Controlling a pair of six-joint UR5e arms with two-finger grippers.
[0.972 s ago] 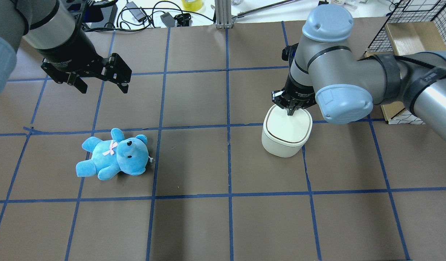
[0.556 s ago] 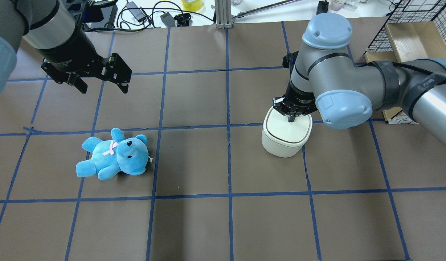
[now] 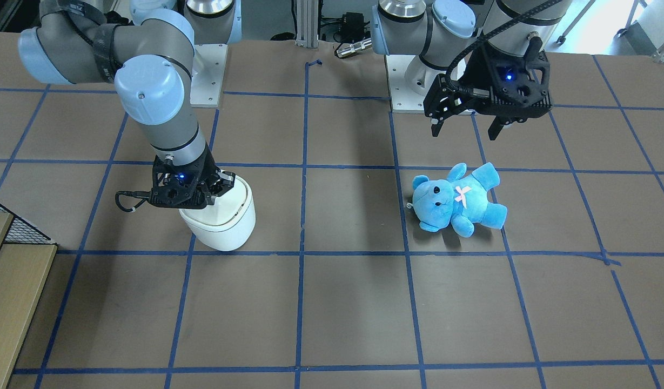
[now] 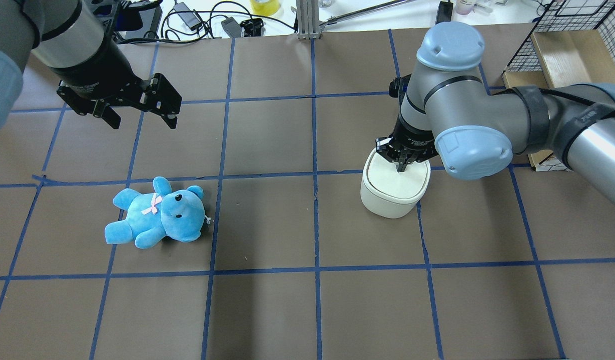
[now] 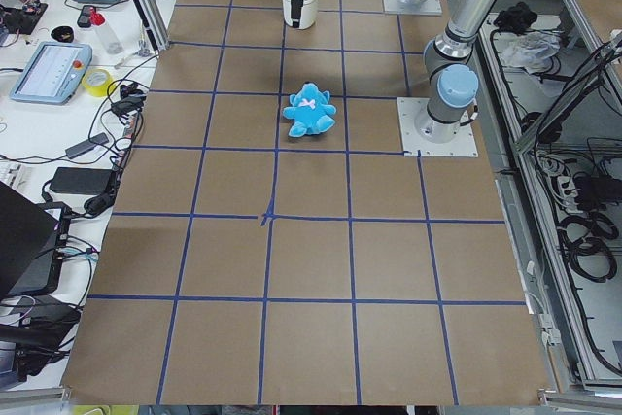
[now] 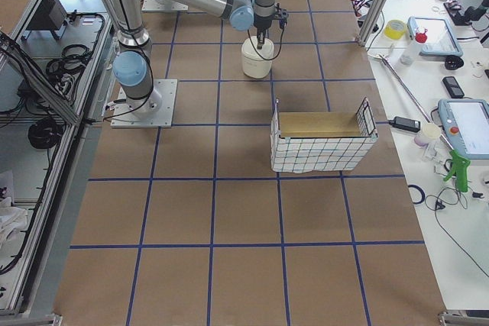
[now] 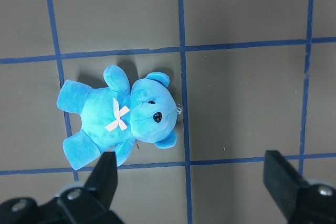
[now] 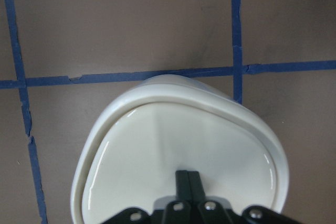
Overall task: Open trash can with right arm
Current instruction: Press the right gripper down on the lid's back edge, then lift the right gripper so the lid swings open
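Two arms are seen over a brown bench (image 4: 267,310) that is ruled into squares by blue tape. The trash can (image 4: 393,192) is stood upright on the robot's right half of the bench, well in from every edge, with one tape line passing under the side of it turned towards the operators' edge. Its lid (image 8: 173,145) is seen lying flat within the rim. The right arm (image 4: 462,100) is bent down over the can with its wrist pointed straight at the lid; its jaws are closed, nothing is gripped between them, and the paired fingertips (image 8: 182,182) appear to be set against the lid, near the middle of it. The left arm (image 4: 82,55) is held above the robot's left half of the bench, clear of the surface, with its jaws spread wide and nothing held between them. A blue plush bear (image 4: 157,215) is laid on its back below that arm, well apart from the can. A wire basket (image 6: 321,150) is placed on the operators' side, between the can and the bench's right end.
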